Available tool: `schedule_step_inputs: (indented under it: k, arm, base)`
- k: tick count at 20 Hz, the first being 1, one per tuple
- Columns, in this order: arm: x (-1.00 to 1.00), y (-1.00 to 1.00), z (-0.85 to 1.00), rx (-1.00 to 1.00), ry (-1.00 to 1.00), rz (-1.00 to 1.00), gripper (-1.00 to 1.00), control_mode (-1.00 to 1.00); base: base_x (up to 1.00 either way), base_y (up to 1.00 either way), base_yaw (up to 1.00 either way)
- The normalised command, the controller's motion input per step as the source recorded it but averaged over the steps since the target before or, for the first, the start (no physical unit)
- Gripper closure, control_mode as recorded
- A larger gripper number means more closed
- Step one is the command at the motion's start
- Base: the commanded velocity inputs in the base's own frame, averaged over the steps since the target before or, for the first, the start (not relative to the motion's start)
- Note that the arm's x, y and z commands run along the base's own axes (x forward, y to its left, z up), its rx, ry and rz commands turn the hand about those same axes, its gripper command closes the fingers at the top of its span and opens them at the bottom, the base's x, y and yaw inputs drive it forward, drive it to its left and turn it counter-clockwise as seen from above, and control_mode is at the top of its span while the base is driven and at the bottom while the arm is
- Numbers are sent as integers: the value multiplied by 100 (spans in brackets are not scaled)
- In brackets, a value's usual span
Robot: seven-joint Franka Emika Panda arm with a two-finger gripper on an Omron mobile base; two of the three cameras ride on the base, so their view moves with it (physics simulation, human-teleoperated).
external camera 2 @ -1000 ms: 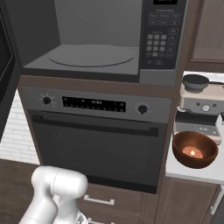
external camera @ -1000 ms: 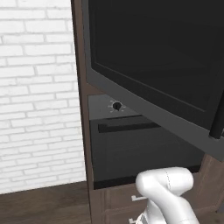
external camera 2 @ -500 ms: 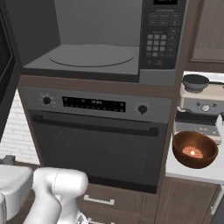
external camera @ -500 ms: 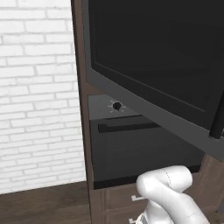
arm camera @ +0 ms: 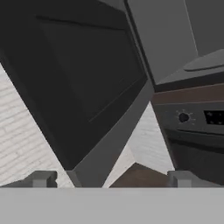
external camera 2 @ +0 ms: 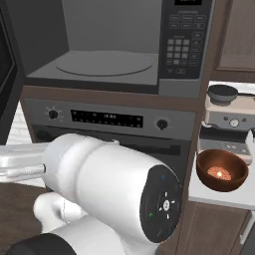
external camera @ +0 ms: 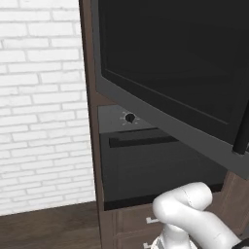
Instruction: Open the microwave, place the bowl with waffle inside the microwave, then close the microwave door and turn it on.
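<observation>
The microwave [external camera 2: 114, 45] stands open, with its grey cavity and round turntable [external camera 2: 104, 63] bare and a keypad [external camera 2: 182, 47] on its right. The microwave door [external camera: 170, 73] hangs swung out to the left, its dark bar handle [external camera: 240, 133] at the free edge. A brown bowl [external camera 2: 221, 170] holding the waffle [external camera 2: 219, 173] rests on the white counter [external camera 2: 214, 196] to the right of the oven. In the hand view my gripper [arm camera: 111, 179] is open and holds nothing. It faces the door's [arm camera: 87, 83] lower corner from below, well left of the bowl.
Under the microwave sits the oven [external camera 2: 114, 124] with round knobs, a display and a horizontal handle [external camera: 141, 138]. A coffee machine [external camera 2: 226, 112] stands behind the bowl. A white brick wall [external camera: 44, 107] lies to the left. My arm's bulky link [external camera 2: 109, 189] covers the lower oven front.
My arm has swung up and across, its big link now covering the lower right base view. The gripper stays open. Door, bowl and cameras have not moved.
</observation>
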Motion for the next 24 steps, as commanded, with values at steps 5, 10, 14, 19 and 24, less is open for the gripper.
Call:
schedule_step_inputs:
  k: [5,10,14,19,24]
  arm:
    - [100,6,-21,5,10,20,-100,-100]
    - [97,47,-38,1,18,14,-100,-100]
    - [85,26,-18,6,21,23,-100,-100]
    - [72,38,-15,9,24,38,-100,-100]
    - [47,82,-12,3,9,35,-100,-100]
  base:
    - [0,0,0]
    - [0,0,0]
    - [0,0,0]
    - [0,0,0]
    - [0,0,0]
